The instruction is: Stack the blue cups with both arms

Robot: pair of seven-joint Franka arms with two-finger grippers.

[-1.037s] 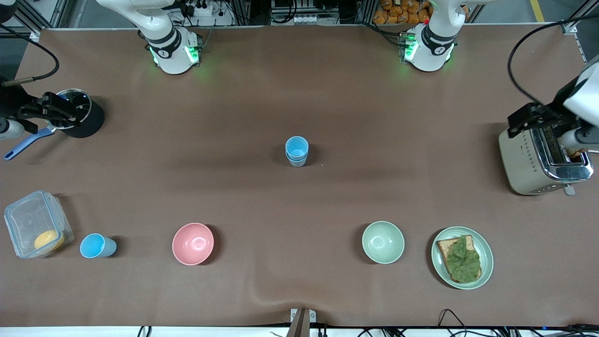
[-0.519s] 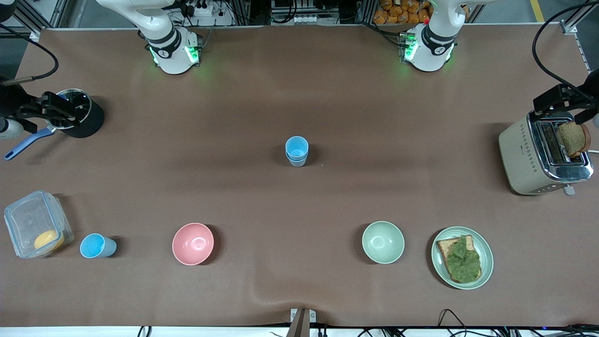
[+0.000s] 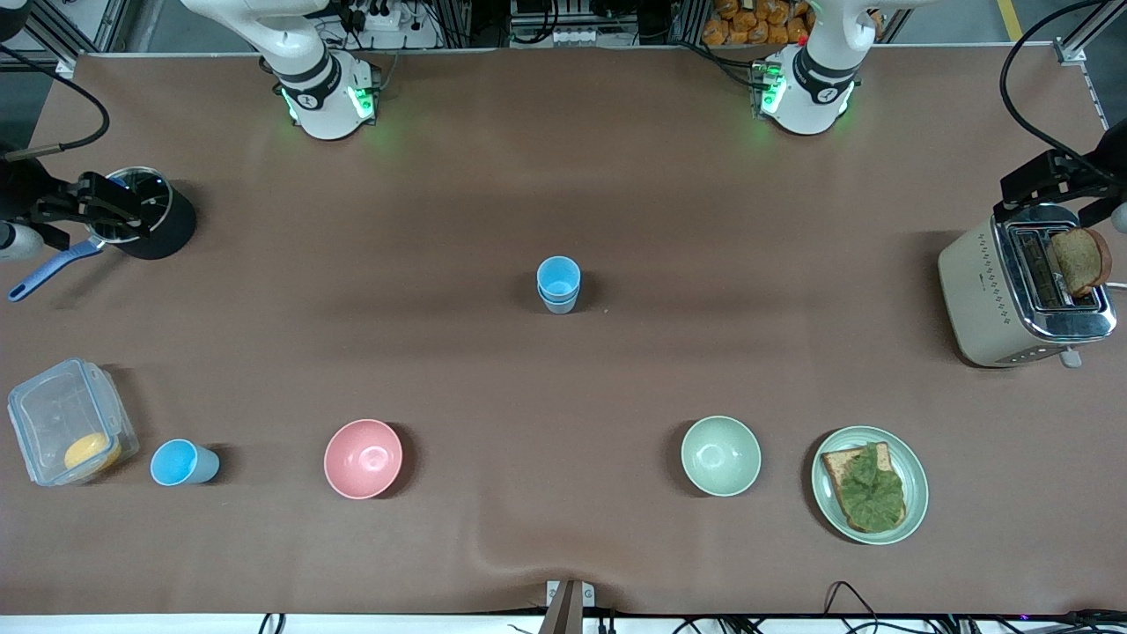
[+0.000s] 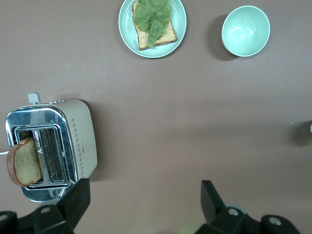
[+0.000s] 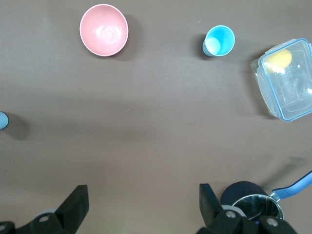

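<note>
Blue cups stacked mid-table (whole in front view only); wrist views show both grippers' jaws apart.

The brown-covered desk carries two nested light-blue plastic cups, a single light-blue plastic cup, a pink bowl, a pale green bowl, a green plate with leaf-topped bread, a cream and chrome toaster, a clear lidded box and a black pot.

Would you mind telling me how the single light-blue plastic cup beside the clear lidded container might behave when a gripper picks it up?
The single light-blue plastic cup looks small and thin-walled, so probably light and slightly squeezable. Its smooth tapered sides may slip upward through the fingers. Standing upright and narrow, it could tip if nudged off-centre.
</note>
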